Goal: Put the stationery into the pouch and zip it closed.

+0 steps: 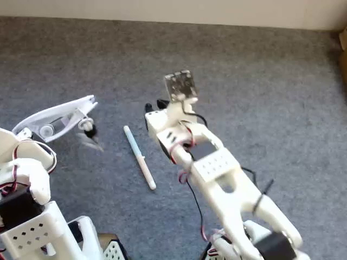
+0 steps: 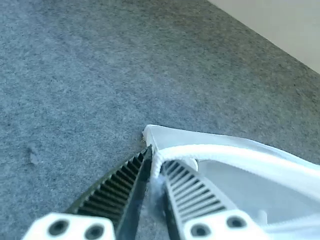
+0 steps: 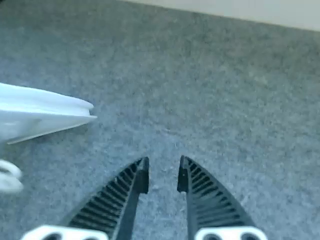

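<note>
A white, translucent pouch (image 1: 57,116) is held up off the grey carpet at the left, and a small black-and-white pull (image 1: 88,130) hangs from its end. My left gripper (image 2: 154,159) is shut on the pouch's (image 2: 240,165) corner edge, by the white zip band. A white pen with a light blue cap (image 1: 139,157) lies on the carpet between the two arms. My right gripper (image 3: 163,175) is open a little above bare carpet with nothing between its fingers. It sits just right of the pen's capped end (image 1: 153,106), and the pouch's tip (image 3: 45,112) lies off to its side.
Grey carpet (image 1: 260,81) covers the whole floor, bare beyond and to the right of the arms. A pale wall strip (image 1: 217,11) runs along the far edge. The right arm's white body (image 1: 217,168) stretches from the lower right towards the centre.
</note>
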`<move>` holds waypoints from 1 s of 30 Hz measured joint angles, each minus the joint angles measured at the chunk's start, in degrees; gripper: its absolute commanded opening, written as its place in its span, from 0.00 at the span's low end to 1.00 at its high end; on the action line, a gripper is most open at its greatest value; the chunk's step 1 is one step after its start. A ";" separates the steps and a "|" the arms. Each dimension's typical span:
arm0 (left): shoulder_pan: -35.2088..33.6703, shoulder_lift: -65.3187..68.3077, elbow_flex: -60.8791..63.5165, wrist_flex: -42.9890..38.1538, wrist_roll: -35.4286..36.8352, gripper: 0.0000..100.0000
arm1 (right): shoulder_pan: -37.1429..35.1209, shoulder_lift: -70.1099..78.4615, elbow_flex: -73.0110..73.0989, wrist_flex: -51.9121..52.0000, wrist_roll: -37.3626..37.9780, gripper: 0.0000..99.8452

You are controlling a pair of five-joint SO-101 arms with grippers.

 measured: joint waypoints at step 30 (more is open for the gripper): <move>0.00 0.00 0.00 0.00 0.00 0.01 | -10.90 25.76 -16.88 14.15 0.00 0.22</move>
